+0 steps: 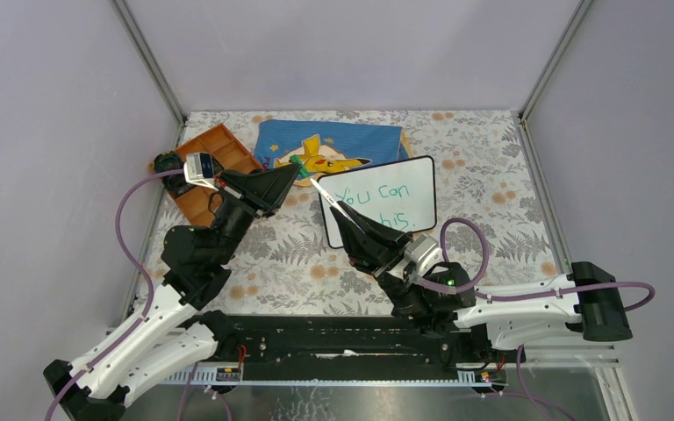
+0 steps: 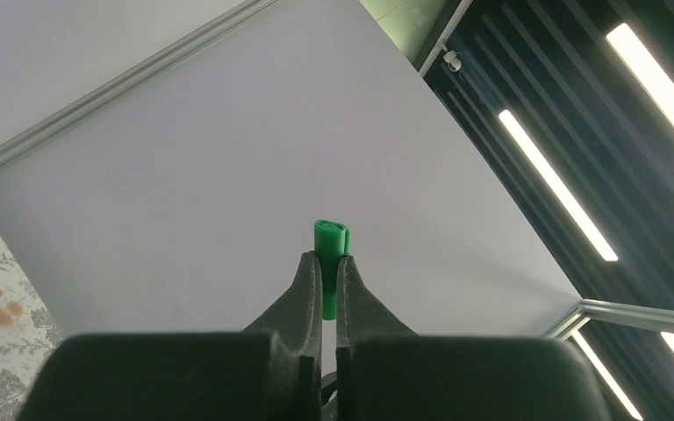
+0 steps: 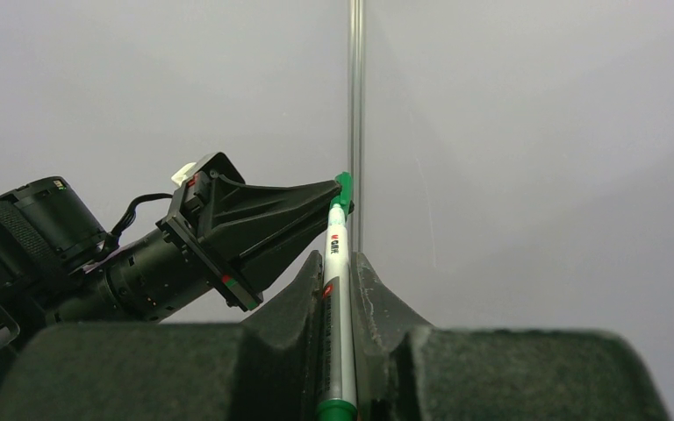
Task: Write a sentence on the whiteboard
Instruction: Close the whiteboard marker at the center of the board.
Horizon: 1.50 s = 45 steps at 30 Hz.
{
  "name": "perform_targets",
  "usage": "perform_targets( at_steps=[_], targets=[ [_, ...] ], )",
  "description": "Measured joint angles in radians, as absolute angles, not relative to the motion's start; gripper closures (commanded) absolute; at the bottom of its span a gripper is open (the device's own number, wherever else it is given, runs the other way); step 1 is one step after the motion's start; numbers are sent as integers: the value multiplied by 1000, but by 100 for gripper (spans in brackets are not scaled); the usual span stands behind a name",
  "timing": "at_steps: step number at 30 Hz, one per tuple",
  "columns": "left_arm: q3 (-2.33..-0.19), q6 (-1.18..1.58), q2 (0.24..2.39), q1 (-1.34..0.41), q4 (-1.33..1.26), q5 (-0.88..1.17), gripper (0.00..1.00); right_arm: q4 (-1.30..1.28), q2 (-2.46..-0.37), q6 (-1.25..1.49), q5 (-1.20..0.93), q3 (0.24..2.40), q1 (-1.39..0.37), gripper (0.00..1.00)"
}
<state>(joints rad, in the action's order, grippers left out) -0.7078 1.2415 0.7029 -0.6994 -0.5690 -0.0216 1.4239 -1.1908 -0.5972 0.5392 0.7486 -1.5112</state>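
Note:
The whiteboard lies on the table right of centre, tilted a little. Green words of the sentence read "You can" on top, and a second line is half hidden behind my right gripper. That gripper is shut on a white marker with green ends, also seen as the marker lying along the jaws. My left gripper is shut on the green cap, pinched at the fingertips. The cap is off the marker, just short of its far end above the board's left edge.
A blue Pikachu cloth lies behind the board. An orange tray sits at the back left, with a dark round object beside it. A floral cloth covers the table, and grey walls enclose it.

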Motion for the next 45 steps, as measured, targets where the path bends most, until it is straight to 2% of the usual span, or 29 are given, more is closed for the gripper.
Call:
perform_targets(
  at_steps=[45],
  targets=[
    [-708, 1240, 699, -699, -569, -21, 100, 1398, -1212, -598, 563, 762, -1511, 100]
  ],
)
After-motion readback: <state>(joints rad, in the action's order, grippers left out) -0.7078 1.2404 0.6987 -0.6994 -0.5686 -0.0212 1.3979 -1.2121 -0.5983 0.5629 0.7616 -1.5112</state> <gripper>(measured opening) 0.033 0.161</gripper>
